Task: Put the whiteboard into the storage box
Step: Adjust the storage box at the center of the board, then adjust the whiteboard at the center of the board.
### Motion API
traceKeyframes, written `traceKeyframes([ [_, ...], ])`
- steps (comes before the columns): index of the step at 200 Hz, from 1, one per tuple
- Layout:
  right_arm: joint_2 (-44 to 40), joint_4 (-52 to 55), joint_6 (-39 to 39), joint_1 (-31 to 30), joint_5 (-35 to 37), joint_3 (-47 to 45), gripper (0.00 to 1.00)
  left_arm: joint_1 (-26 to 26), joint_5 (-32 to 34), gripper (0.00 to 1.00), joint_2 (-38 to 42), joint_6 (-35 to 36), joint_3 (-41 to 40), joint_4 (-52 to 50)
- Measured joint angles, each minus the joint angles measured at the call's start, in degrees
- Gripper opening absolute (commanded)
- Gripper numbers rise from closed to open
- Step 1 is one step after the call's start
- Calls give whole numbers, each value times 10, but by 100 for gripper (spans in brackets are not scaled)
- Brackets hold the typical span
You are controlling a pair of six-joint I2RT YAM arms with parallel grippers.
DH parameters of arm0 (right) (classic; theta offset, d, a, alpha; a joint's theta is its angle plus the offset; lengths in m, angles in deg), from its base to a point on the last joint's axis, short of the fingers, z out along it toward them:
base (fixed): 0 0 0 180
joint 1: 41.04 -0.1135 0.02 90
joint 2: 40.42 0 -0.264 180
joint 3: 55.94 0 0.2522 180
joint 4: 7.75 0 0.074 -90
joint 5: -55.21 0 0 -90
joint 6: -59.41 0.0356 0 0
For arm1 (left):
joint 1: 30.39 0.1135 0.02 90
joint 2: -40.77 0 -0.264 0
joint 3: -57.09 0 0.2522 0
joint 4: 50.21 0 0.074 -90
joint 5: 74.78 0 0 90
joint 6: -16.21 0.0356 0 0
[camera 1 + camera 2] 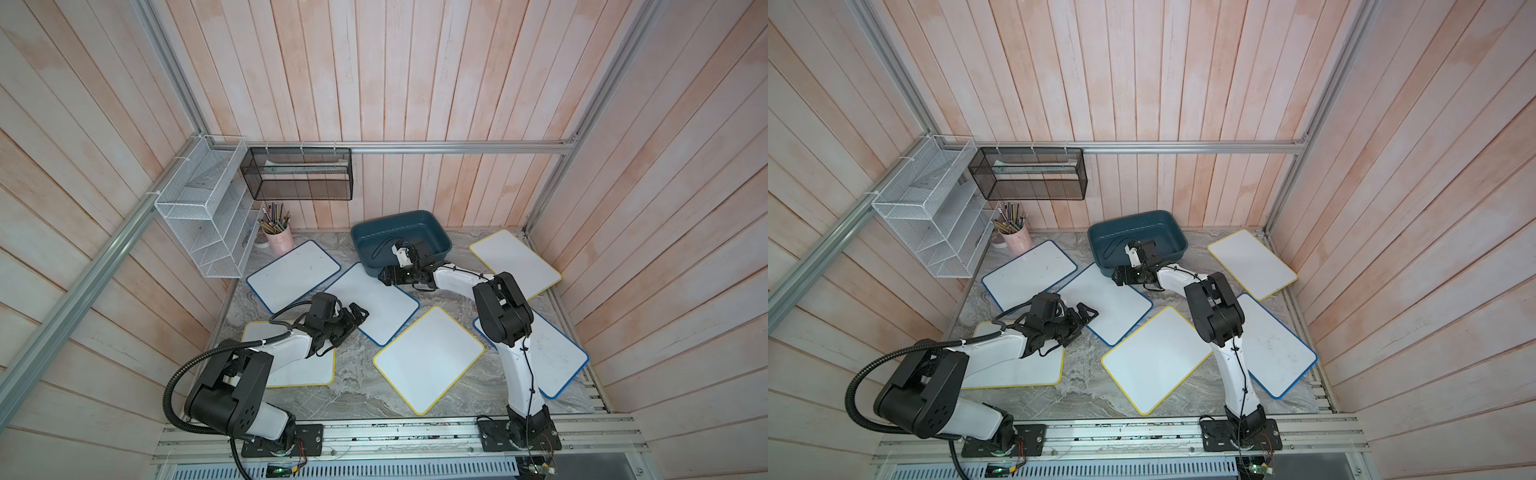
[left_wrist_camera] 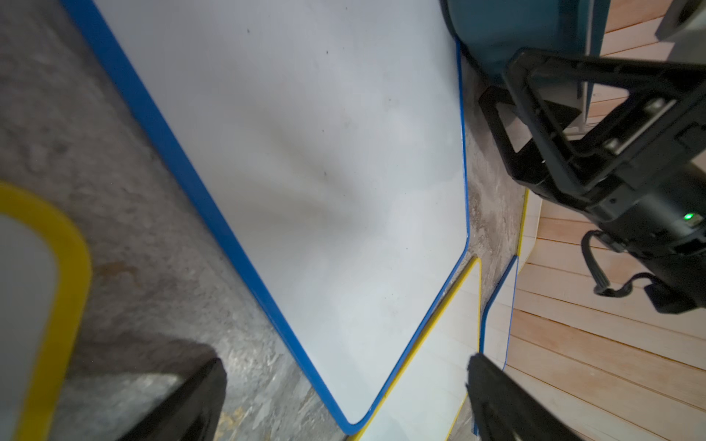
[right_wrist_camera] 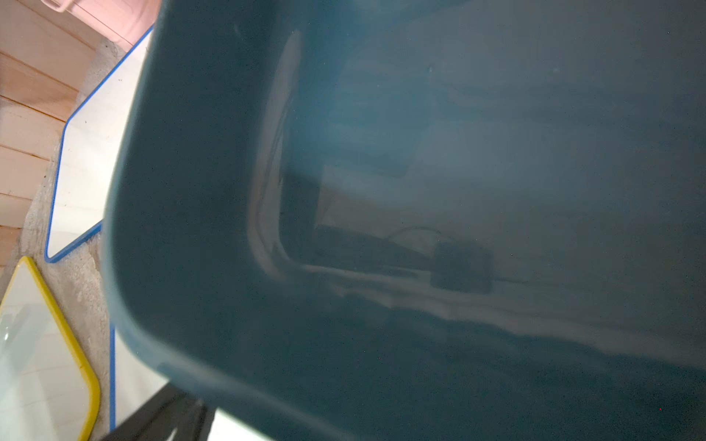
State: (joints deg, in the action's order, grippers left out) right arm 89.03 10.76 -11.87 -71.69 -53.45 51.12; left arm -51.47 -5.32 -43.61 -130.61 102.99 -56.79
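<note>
While 6 whiteboards point(image 1: 428, 359) lie scattered, left fingers point(image 1: 358, 311) and right fingers point(image 2: 490, 112) (black) spread wide.

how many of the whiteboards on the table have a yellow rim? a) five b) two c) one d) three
d: yellow rims show on the near-left whiteboard, the centre whiteboard and the far-right whiteboard; the others are blue-rimmed.

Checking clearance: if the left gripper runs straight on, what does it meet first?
Probably the middle blue-edged whiteboard: the left gripper, fingers open, tilts down at its face. Depth unclear.
</note>
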Motion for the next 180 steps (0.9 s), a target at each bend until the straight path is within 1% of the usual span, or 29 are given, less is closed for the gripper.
traceKeyframes([
  [19, -12, 7, -13, 0, 7, -18, 94, 0, 1, 100, 6, 0, -6, 2],
  [52, -76, 32, -35, 7, 11, -107, 94, 0, 2, 100, 5, 0, -7, 6],
  [78, -105, 48, -42, 12, 7, -145, 94, 0, -1, 100, -6, 0, -7, 25],
  [135, -141, 19, -24, 4, -77, -209, 94, 0, -4, 100, -15, 0, -5, 42],
  [159, -150, 1, -12, 2, -92, -228, 94, 0, 0, 100, -13, 0, -5, 40],
  [180, -144, 24, -11, 1, -91, -206, 94, 1, 0, 100, -14, 0, -5, 42],
])
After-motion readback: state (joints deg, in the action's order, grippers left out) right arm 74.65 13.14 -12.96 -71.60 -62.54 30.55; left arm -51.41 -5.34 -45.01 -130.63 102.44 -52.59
